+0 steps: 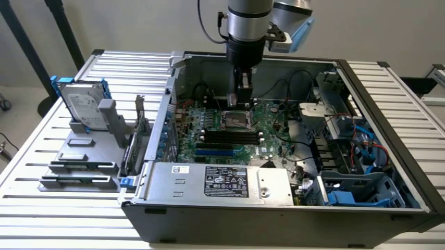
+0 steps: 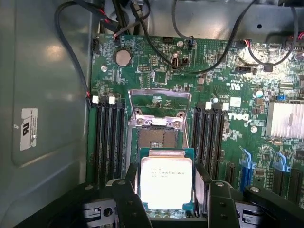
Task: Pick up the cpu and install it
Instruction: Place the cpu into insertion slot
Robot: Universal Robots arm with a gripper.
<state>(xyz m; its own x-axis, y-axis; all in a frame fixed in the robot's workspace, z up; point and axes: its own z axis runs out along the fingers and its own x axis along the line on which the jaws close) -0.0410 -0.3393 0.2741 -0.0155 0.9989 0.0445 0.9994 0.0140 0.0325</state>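
The cpu (image 2: pixel 166 181), a small square chip with a bright silver top, sits between my black fingers (image 2: pixel 134 189), which press on two opposite edges. My gripper (image 2: pixel 166 192) is shut on it. It hangs just above the green motherboard (image 2: pixel 156 71), close to the open socket (image 2: pixel 159 135), whose metal load frame stands raised. In the exterior view my gripper (image 1: pixel 239 100) reaches down into the open computer case (image 1: pixel 278 208), right over the socket (image 1: pixel 236 120).
Black memory slots (image 2: pixel 108 137) flank the socket on both sides, and black cables (image 2: pixel 156 42) loop over the board's far end. A silver heatsink (image 2: pixel 285 118) lies beside them. Outside the case, a hard drive in a blue frame (image 1: pixel 82 107) stands on a grey fixture (image 1: pixel 83 166).
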